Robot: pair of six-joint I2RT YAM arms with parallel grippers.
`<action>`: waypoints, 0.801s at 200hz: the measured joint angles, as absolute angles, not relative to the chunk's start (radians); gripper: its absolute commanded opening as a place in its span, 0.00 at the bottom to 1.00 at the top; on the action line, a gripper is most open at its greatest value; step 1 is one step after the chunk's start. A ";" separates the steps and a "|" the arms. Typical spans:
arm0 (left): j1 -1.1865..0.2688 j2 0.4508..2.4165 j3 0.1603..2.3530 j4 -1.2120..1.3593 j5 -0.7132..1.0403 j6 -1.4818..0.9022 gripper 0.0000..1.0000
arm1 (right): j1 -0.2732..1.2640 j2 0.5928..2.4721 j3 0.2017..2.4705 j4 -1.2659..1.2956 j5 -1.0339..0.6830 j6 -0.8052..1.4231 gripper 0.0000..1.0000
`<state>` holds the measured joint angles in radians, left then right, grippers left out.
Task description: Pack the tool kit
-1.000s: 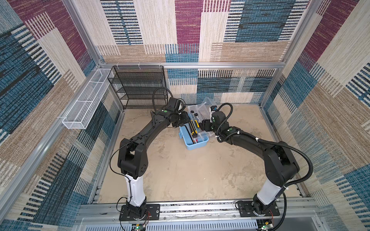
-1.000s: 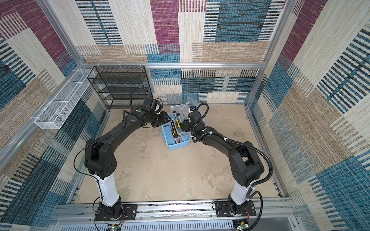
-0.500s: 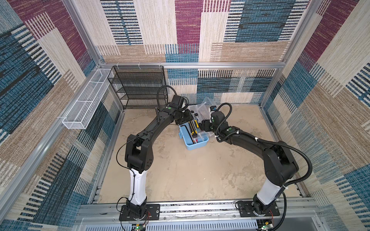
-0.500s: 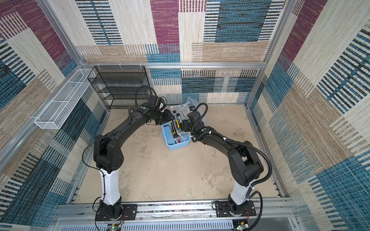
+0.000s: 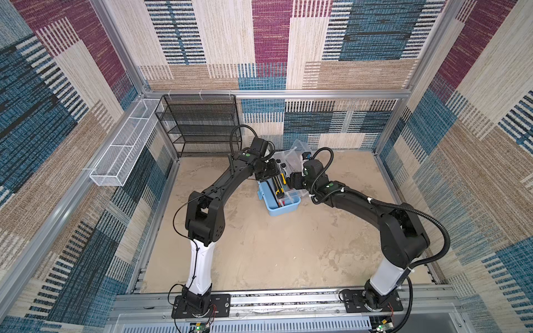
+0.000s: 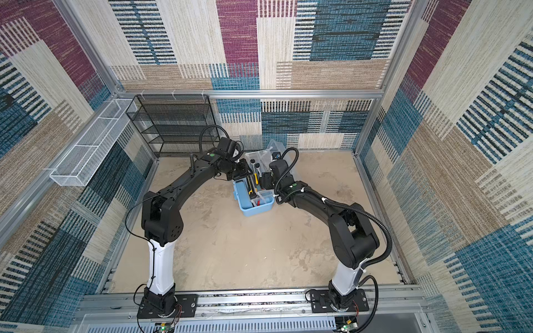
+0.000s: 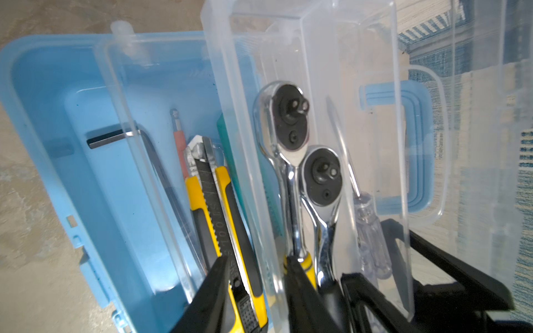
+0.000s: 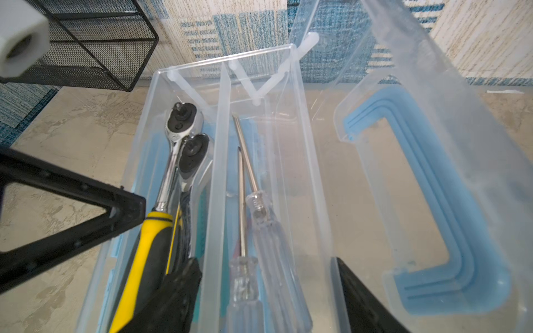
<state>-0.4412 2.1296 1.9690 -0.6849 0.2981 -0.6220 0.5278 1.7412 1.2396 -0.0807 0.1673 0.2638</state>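
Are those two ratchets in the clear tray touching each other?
Touching. The right wrist view shows the yellow-handled ratchet with the second ratchet beside it, its head lying against the first one's shaft with no gap.

Polished metal ratchets [image 7: 290, 157], translucent plastic tray [image 7: 245, 115]

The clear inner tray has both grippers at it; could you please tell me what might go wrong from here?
The left gripper flanks both the wall of the clear tray and the yellow utility knife; a pinch might catch the knife too.
The two ratchets lie loose and overlapping in the tray; a jolt could slide them out.
The right gripper straddles the screwdriver compartment, so opposing pulls might twist the thin plastic.
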 measured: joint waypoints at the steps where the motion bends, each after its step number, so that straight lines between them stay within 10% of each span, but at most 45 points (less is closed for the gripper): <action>1: -0.441 2.130 1.969 -0.685 0.299 -0.622 0.36 | 0.528 1.741 1.240 -0.081 0.167 0.264 0.75; 160: -0.440 2.139 1.987 -0.698 0.324 -0.623 0.37 | 0.531 1.752 1.319 -0.204 0.195 0.290 0.83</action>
